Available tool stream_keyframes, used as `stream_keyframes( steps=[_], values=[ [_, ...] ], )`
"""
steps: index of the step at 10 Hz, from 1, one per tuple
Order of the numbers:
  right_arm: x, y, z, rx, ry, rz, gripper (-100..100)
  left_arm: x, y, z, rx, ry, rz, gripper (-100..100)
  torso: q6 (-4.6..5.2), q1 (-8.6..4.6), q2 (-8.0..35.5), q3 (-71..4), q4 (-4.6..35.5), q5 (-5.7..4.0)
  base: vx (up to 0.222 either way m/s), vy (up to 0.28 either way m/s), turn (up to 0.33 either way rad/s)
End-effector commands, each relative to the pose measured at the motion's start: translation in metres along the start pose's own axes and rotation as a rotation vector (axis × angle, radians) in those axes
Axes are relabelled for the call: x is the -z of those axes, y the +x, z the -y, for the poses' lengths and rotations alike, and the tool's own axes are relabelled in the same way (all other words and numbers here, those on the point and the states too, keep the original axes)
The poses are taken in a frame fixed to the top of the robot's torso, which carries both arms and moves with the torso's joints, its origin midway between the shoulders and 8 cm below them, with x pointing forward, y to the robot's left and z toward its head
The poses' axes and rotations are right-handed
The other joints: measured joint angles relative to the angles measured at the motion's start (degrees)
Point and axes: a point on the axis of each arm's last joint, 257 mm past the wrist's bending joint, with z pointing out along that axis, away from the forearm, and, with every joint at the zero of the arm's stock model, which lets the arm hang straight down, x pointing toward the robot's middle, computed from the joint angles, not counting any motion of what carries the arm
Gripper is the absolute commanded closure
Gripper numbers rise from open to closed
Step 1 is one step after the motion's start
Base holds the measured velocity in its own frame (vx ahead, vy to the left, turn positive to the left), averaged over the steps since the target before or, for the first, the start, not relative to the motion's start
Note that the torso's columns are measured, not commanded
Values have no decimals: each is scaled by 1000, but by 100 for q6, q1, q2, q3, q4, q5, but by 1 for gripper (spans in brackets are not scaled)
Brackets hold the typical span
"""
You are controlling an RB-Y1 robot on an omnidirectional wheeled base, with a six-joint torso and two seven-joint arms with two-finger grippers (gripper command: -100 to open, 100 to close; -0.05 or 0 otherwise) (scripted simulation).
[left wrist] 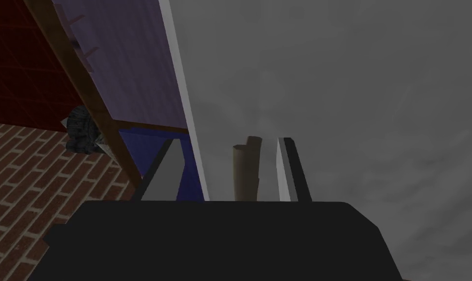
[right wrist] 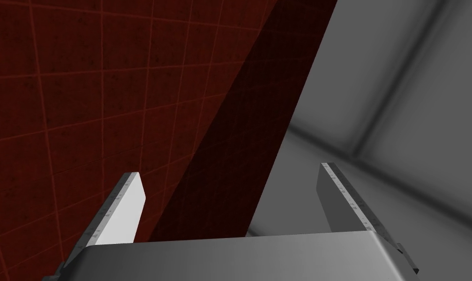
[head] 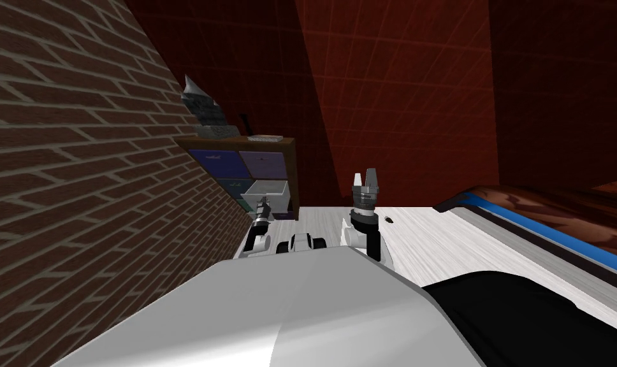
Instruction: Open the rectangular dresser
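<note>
The dresser [head: 262,162] is a brown frame with blue and purple drawer fronts, standing against the brick wall. One lower drawer [head: 267,189], light grey, is pulled out toward me. My left gripper [head: 263,205] is right at its front. In the left wrist view the grey drawer front [left wrist: 352,97] is close ahead. A tan handle [left wrist: 246,168] stands between the fingers [left wrist: 164,170] of my left gripper [left wrist: 225,168], which are apart and not pressing it. My right gripper [head: 366,176] is raised to the right of the dresser, open and empty, as its wrist view [right wrist: 230,195] also shows.
A brick wall [head: 78,159] runs close along my left. Dark red tiled walls [head: 396,95] stand behind the dresser. A grey crumpled object [head: 205,111] and a flat white item [head: 264,137] lie on the dresser's top. A low piece with a blue stripe [head: 530,223] sits at right on the pale floor [head: 428,236].
</note>
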Motion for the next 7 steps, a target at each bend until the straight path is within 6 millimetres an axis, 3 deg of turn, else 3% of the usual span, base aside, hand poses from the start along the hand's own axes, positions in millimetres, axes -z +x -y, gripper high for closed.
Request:
stream_keyframes(
  steps=[1, 7],
  values=[
    [0, 0, 0, 0, 0, 0, 0, -7, 1, 13, 1, -3, 0, -100, 2, 10, -46, -26, -23, 8, 19, -2, -4],
    [0, 0, 0, 0, 0, 0, 0, -17, 3, 45, 4, -3, -1, -100, -10, 13, 35, 18, 16, -2, -2, -2, 1]
  ],
)
